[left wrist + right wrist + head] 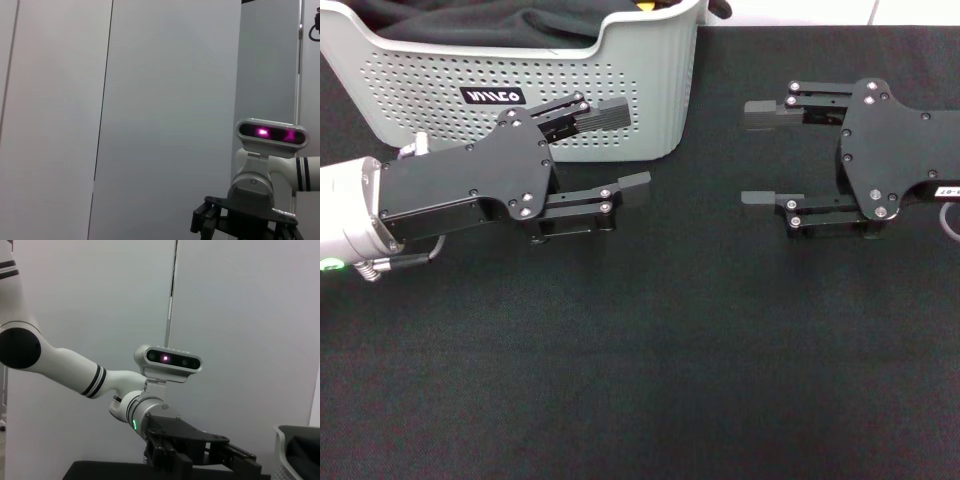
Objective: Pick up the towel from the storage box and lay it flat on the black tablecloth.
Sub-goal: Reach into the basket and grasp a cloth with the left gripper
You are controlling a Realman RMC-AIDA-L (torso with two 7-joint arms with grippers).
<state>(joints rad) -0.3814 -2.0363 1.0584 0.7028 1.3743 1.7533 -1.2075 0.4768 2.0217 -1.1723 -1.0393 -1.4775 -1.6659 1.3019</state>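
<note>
Even, soft overhead light (faint shadows), all views sharp.

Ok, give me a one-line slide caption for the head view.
Both open pincers, left and right, hover over the black tablecloth beside the storage box.

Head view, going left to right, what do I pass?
Light grey perforated plastic storage box with the left tool before it → bare black tablecloth → right tool, both open.
</note>
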